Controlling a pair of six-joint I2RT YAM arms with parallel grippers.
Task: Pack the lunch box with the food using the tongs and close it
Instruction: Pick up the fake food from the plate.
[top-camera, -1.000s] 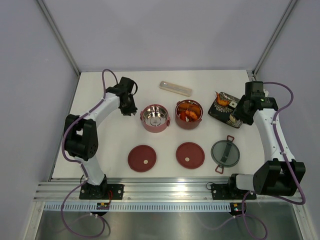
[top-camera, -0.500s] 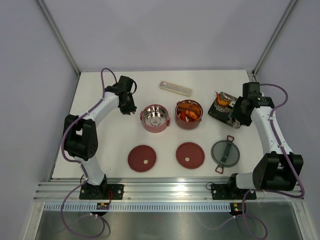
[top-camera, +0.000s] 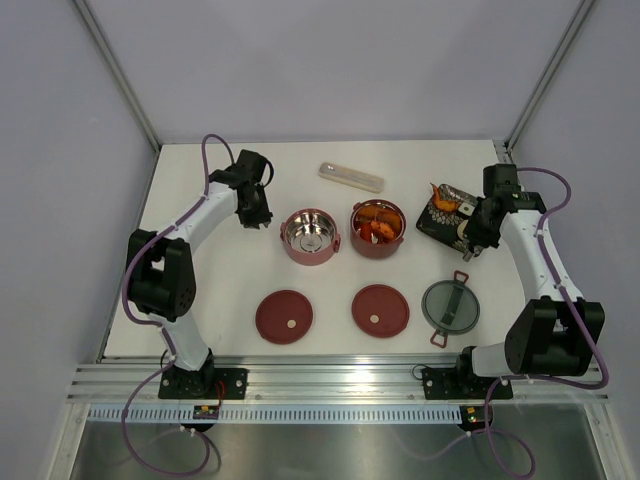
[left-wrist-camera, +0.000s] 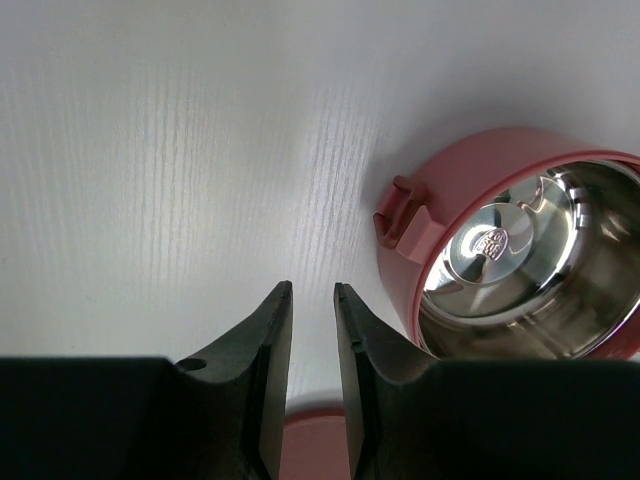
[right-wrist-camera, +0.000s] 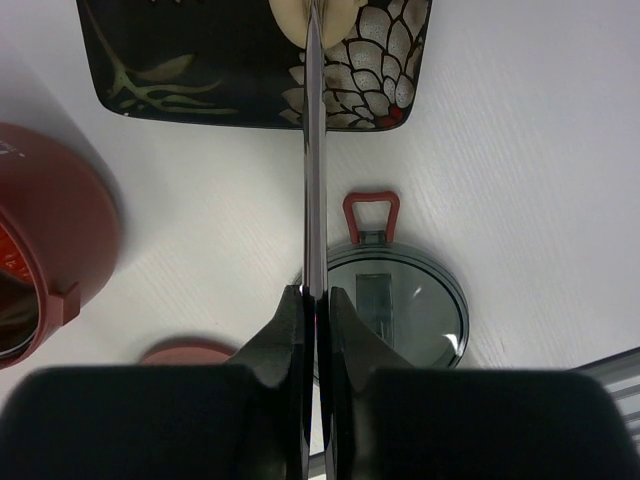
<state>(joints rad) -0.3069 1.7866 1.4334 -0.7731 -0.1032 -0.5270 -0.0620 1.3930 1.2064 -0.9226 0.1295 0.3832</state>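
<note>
Tongs (right-wrist-camera: 313, 150), squeezed shut in the right gripper (right-wrist-camera: 315, 297), reach over the far-right tray (right-wrist-camera: 200, 70), apparently picking food (top-camera: 446, 202); any catch is hidden. Left gripper (left-wrist-camera: 310, 292), fingers narrow and holding nothing, hovers left of the empty bowl (left-wrist-camera: 520, 250). Next: lift and carry left to a bowl.

No legible text, number or brand in any view. Only candidate: small embossed stamp (left-wrist-camera: 492, 240) on steel floor of pink bowl (left-wrist-camera: 455, 185), right of centre in left wrist view. It read as an oval emblem, characters too blurred to make out. Black tray (right-wrist-camera: 200, 60), top of right wrist view, carried floral pattern only. Maroon disc lid (top-camera: 270, 310), lower left of top view, showed pale centre dot, unreadable.
</note>
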